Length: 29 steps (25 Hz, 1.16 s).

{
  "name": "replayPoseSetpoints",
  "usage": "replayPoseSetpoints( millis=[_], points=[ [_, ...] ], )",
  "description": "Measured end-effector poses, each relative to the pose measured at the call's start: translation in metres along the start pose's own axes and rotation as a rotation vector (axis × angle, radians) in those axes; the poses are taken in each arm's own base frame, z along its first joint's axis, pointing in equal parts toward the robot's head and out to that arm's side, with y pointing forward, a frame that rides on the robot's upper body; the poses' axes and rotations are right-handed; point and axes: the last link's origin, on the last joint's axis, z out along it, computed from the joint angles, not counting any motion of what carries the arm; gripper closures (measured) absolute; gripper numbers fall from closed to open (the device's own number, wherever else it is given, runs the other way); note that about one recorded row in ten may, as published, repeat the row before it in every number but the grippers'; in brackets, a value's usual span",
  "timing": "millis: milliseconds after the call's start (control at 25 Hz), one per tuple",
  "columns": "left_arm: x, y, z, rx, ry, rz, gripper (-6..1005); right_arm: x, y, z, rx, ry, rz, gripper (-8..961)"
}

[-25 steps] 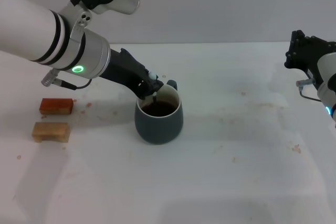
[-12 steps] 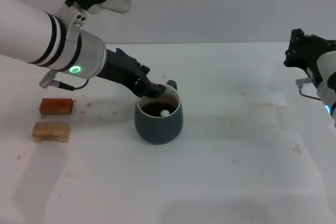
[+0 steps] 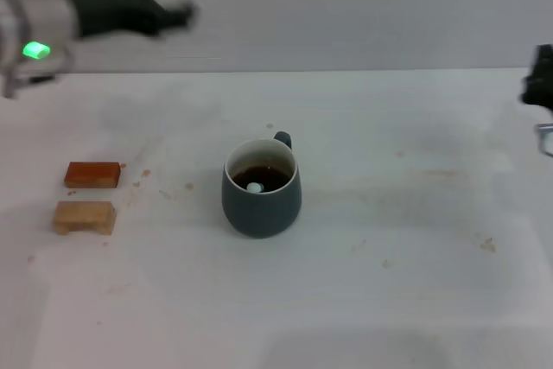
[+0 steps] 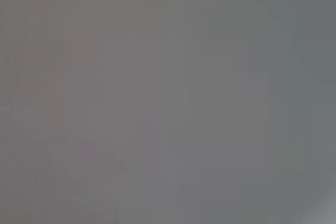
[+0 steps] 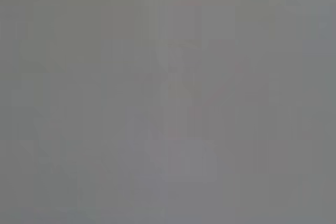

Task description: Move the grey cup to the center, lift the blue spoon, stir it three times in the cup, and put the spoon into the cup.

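The grey cup (image 3: 261, 200) stands upright at the middle of the white table, its handle toward the back right, with dark brown liquid inside. The pale end of the blue spoon (image 3: 254, 187) pokes out of the liquid inside the cup; the rest of the spoon is hidden. My left gripper (image 3: 180, 13) is raised at the far back left, well away from the cup and blurred by motion, with nothing seen in it. My right gripper (image 3: 539, 84) is at the right edge, mostly cut off. Both wrist views show only plain grey.
A reddish-brown block (image 3: 92, 174) and a tan block (image 3: 84, 216) lie at the left of the table (image 3: 415, 239). Small brown stains dot the table around the cup and to its right.
My left gripper has let go of the spoon, which now rests in the cup, and has pulled up and back to the far left. My right gripper has shifted further right, nearly out of view.
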Motion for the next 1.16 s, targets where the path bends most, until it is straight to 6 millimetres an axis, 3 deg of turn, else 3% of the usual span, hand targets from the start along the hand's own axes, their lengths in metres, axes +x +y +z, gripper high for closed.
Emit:
replayPoseSetpoints(
  millis=[120, 160, 240, 280, 320, 360, 400, 600, 680, 760, 960, 1160],
  points=[
    [-0.007, -0.031, -0.021, 0.108, 0.154, -0.090, 316, 0.002, -0.017, -0.004, 0.062, -0.014, 0.015, 924],
    [-0.016, -0.050, -0.036, 0.164, 0.227, -0.152, 316, 0.004, -0.034, -0.010, 0.120, -0.022, 0.029, 924],
    [-0.016, -0.050, -0.036, 0.164, 0.227, -0.152, 316, 0.006, -0.042, -0.014, 0.149, -0.026, 0.037, 924],
    [-0.031, -0.071, -0.053, 0.203, 0.312, -0.232, 316, 0.007, -0.051, -0.018, 0.181, -0.033, 0.044, 924],
    [-0.036, -0.075, -0.056, 0.212, 0.330, -0.246, 316, 0.009, -0.058, -0.022, 0.206, -0.037, 0.048, 924],
    [-0.052, -0.087, -0.066, 0.228, 0.380, -0.291, 316, 0.012, -0.072, -0.030, 0.258, -0.047, 0.057, 924],
    [-0.052, -0.087, -0.066, 0.228, 0.380, -0.291, 316, 0.012, -0.072, -0.030, 0.258, -0.047, 0.057, 924],
    [-0.098, -0.097, -0.085, 0.271, 0.448, -0.279, 316, 0.021, -0.101, -0.053, 0.375, -0.061, 0.084, 924],
    [-0.105, -0.097, -0.088, 0.280, 0.464, -0.270, 316, 0.022, -0.105, -0.057, 0.391, -0.066, 0.095, 924],
    [-0.129, -0.096, -0.096, 0.329, 0.499, -0.264, 316, 0.028, -0.116, -0.071, 0.437, -0.082, 0.126, 924],
    [-0.158, -0.091, -0.099, 0.394, 0.485, -0.276, 316, 0.033, -0.123, -0.085, 0.467, -0.107, 0.158, 924],
    [-0.174, -0.084, -0.098, 0.424, 0.473, -0.273, 316, 0.039, -0.122, -0.088, 0.468, -0.101, 0.165, 924]
  ],
)
